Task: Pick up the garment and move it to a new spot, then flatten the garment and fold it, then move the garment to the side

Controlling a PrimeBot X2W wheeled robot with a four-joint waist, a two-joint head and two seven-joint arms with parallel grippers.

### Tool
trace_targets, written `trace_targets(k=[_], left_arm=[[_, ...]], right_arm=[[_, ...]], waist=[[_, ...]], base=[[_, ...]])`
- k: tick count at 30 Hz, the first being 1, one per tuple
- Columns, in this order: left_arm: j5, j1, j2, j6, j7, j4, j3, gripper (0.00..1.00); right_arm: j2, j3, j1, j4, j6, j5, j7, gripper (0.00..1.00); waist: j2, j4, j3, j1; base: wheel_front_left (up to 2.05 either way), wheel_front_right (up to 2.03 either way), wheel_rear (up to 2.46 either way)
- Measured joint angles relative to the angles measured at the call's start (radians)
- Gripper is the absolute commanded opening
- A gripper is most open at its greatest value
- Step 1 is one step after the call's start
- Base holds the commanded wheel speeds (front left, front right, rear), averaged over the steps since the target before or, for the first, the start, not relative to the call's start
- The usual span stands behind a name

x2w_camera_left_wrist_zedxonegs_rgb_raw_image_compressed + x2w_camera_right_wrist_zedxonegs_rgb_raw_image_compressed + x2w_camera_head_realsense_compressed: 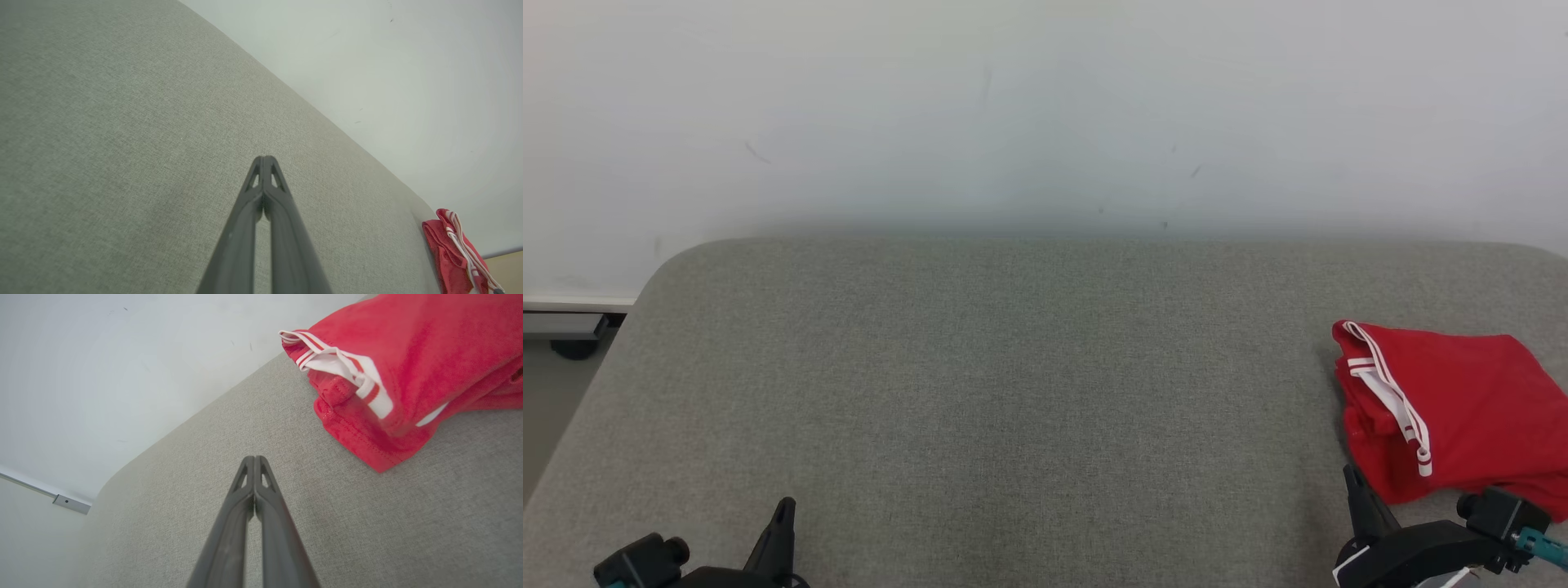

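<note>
Find the red garment loosely folded at the right edge of the head view, on the grey cushion. Expect soft, light, limp cloth, apt to sag and unfold when lifted. Pinch at the white-striped band or the stacked hem; probably several layers there, hard to count. Note left gripper and right gripper both closed and empty at the lower corners, right one just below the cloth.

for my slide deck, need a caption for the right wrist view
Jaws shut, the right gripper beside the red garment lying on the grey fabric surface
</note>
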Motion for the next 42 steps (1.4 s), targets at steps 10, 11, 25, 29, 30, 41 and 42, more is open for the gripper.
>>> trace_targets(k=[10,11,25,29,30,41,42], left_arm=[[-0.116,-0.015,-0.014,-0.026,0.019,0.006,0.042,0.0],[-0.127,-0.016,-0.017,-0.027,0.022,0.006,0.046,0.0],[-0.283,-0.017,-0.042,-0.06,0.04,0.011,0.104,0.0],[-0.328,-0.019,-0.049,-0.071,0.049,0.012,0.123,0.0],[-0.343,-0.019,-0.05,-0.071,0.049,0.013,0.128,0.0],[-0.469,-0.021,-0.072,-0.098,0.068,0.017,0.173,0.0],[-0.478,-0.021,-0.074,-0.105,0.068,0.018,0.177,0.0]], right_arm=[[0.0,-0.008,-0.019,0.005,0.017,0.13,0.009,0.0],[0.0,-0.01,-0.019,0.006,0.018,0.143,0.01,0.0],[0.0,-0.025,-0.033,0.014,0.045,0.308,0.028,0.0],[-0.001,-0.029,-0.04,0.015,0.052,0.357,0.028,0.0],[-0.001,-0.03,-0.04,0.015,0.052,0.373,0.033,0.0],[-0.001,-0.04,-0.052,0.018,0.071,0.515,0.045,0.0],[-0.001,-0.041,-0.057,0.019,0.074,0.527,0.045,0.0]], waist=[[0.0,0.001,0.01,0.0],[0.0,0.001,0.011,0.0],[0.0001,0.002,0.023,0.0],[0.0001,0.002,0.027,0.0],[0.0,0.002,0.028,0.0],[0.0,0.003,0.039,-0.0002],[0.0,0.003,0.04,-0.0002]], base=[[0.0,0.0,0.0],[0.0,0.0,0.0],[0.0,0.0,0.0],[0.0,0.0,0.0],[0.0,0.0,0.0],[0.0,0.0,0.0],[0.0,0.0,0.0]])
